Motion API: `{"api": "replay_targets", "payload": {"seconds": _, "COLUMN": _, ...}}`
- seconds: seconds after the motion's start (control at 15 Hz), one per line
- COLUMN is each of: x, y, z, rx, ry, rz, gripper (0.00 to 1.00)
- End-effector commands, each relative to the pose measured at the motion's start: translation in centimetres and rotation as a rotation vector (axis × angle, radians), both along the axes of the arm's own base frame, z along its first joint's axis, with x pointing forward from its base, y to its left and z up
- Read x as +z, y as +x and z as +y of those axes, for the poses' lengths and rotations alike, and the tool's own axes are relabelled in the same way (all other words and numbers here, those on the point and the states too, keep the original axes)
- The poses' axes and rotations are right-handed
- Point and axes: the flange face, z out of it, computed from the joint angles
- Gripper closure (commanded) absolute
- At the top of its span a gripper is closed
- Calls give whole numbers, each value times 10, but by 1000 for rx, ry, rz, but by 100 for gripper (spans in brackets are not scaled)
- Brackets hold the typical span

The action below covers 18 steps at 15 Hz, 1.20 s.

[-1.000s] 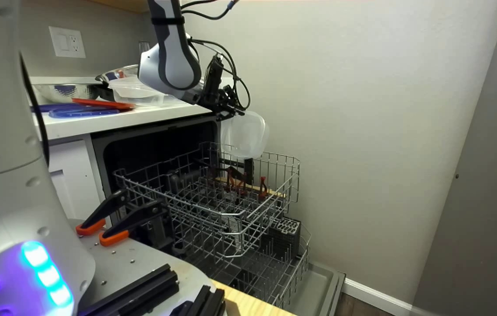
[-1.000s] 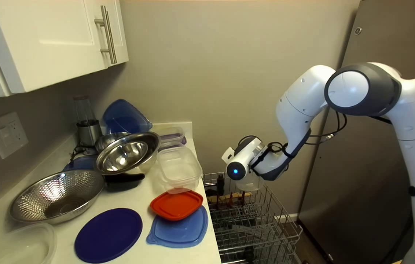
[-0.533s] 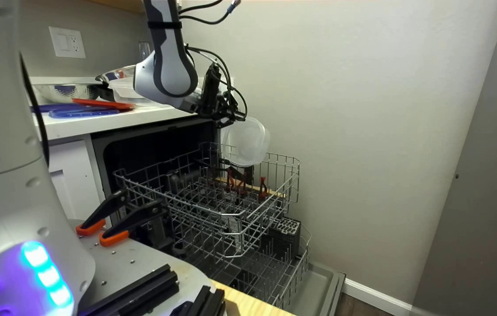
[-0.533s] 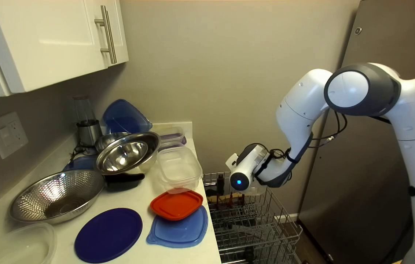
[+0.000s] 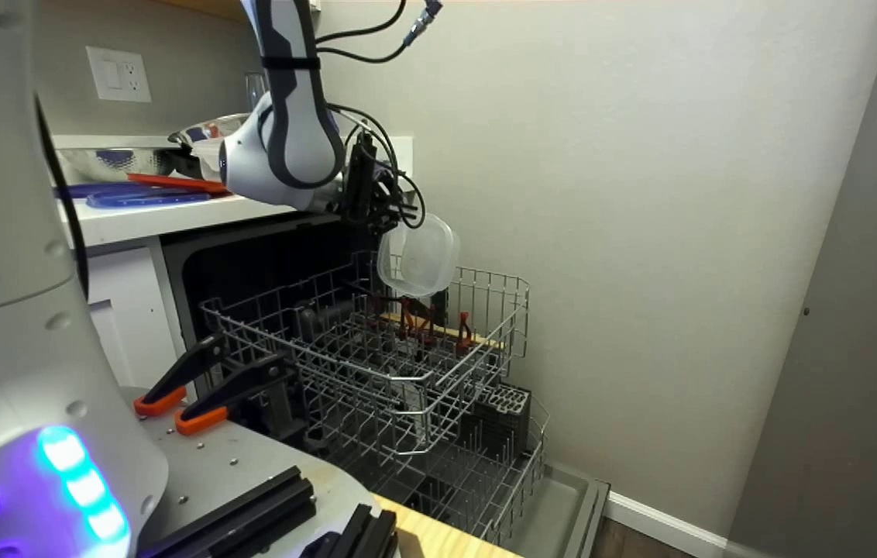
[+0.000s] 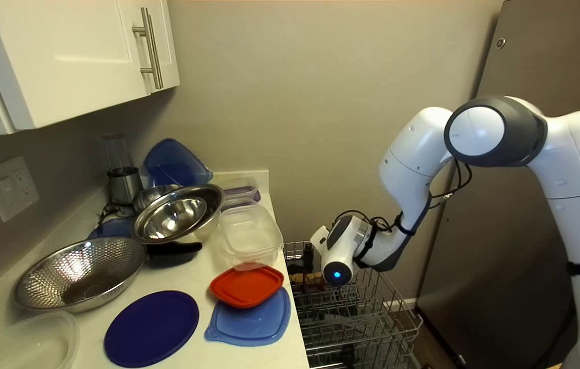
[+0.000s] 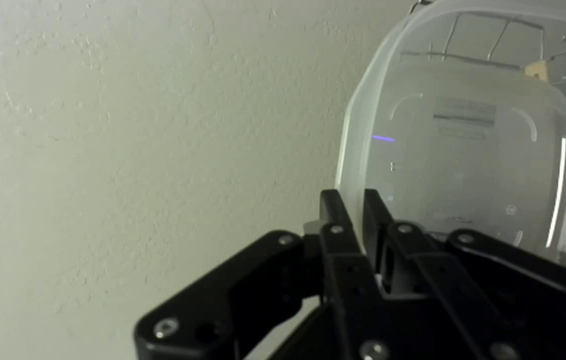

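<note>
A clear, translucent plastic container hangs from my gripper, which is shut on its rim in the wrist view. One black fingertip lies on each side of that rim. In an exterior view the container is tilted on its side, below the gripper. It hangs over the back of the dishwasher's pulled-out upper rack, its lower edge overlapping the rack's wires in the picture. Whether it touches them I cannot tell. The robot's wrist hides gripper and container in the exterior view over the counter.
Red clips and a wooden strip sit in the upper rack; below is a lower rack with a dark cutlery basket. The counter beside it bears lids, metal bowls, a colander and clear containers. A wall stands close behind.
The arm has come down with the container, and over the last half second has shifted slightly toward the counter. The grip on the rim stays. The container has become hidden over the counter side.
</note>
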Motion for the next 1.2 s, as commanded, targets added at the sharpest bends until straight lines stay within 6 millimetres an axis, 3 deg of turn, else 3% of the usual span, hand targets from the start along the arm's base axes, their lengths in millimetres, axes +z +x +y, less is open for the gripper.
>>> {"api": "replay_targets", "payload": {"seconds": 0.0, "x": -20, "y": -9, "z": 6, "rx": 76, "ry": -35, "rz": -52, "gripper": 96}}
{"api": "replay_targets", "payload": {"seconds": 0.6, "x": -90, "y": -25, "z": 0, "rx": 100, "ry": -152, "rz": -129, "gripper": 96}}
{"api": "replay_targets", "payload": {"seconds": 1.13, "x": -98, "y": -24, "z": 1, "rx": 54, "ry": -209, "rz": -246, "gripper": 96}}
